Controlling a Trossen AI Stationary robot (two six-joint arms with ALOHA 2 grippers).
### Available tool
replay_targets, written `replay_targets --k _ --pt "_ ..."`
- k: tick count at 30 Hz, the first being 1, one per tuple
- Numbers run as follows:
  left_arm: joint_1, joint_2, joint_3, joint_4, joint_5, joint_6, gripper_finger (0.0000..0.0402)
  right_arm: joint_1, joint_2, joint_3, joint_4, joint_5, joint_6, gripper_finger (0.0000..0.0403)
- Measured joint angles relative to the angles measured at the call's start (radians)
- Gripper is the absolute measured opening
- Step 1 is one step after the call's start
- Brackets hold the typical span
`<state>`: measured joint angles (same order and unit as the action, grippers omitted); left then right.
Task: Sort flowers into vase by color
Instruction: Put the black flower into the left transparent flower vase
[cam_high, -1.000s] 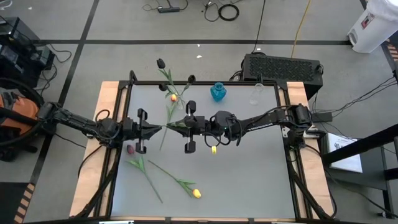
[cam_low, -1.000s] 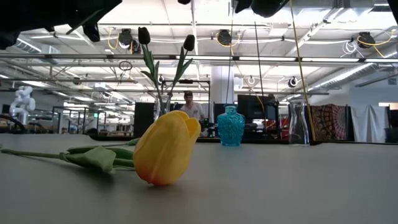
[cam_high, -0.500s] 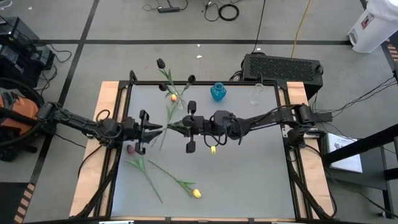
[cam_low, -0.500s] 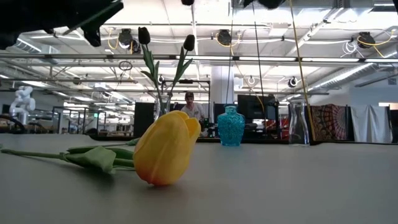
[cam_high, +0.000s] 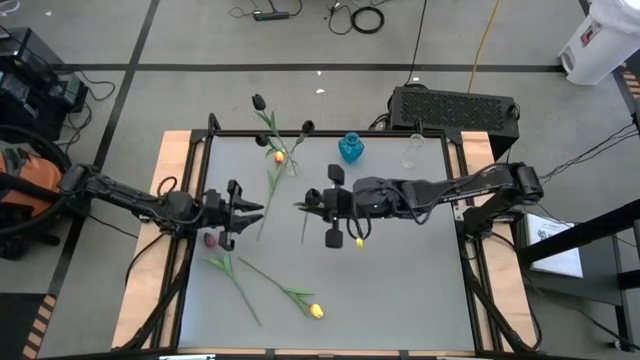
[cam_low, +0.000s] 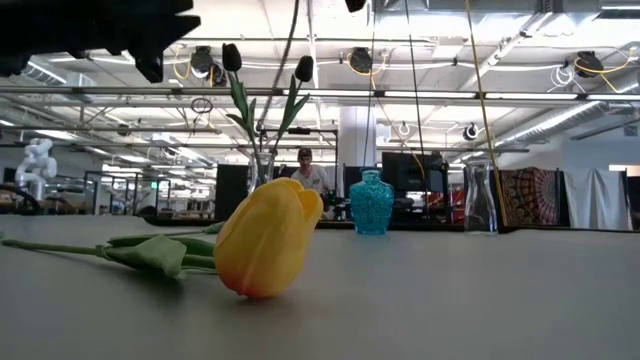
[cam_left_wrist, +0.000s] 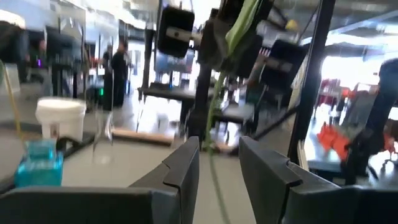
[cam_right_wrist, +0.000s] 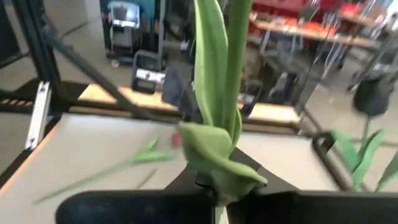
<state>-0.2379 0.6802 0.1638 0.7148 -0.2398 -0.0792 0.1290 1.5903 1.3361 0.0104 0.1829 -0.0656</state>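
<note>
Right claw is carrying a yellow tulip above the counter while the left claw is standing apart from it.

The yellow tulip is hanging in the air over the middle of the counter, its green stem and leaves pinched in the right claw, which is clenching tight around them. The left claw is hovering near the counter's left side with its fingers spread and nothing between them, pointing toward the right claw. Another yellow tulip is lying near the front edge, and a dark red-purple one is lying just beside the left claw. At the back, two black tulips are standing in a clear vase, with a blue vase and an empty clear vase further right.
</note>
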Motion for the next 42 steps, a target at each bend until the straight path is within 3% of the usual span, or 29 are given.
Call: replay_targets --k 7,19,42 --pt "0.001 0.043 0.13 -0.311 -0.007 -0.047 0.0121 0.018 0.029 0.0 -0.038 -0.006 0.039 0.0" --pt "0.001 0.237 0.245 -0.332 -0.003 -0.038 0.0121 0.017 0.094 0.0 0.1 -0.058 0.047 0.0" --pt "0.001 0.469 0.456 -0.332 0.034 -0.038 0.0121 0.017 0.094 0.0 0.084 -0.058 0.046 0.0"
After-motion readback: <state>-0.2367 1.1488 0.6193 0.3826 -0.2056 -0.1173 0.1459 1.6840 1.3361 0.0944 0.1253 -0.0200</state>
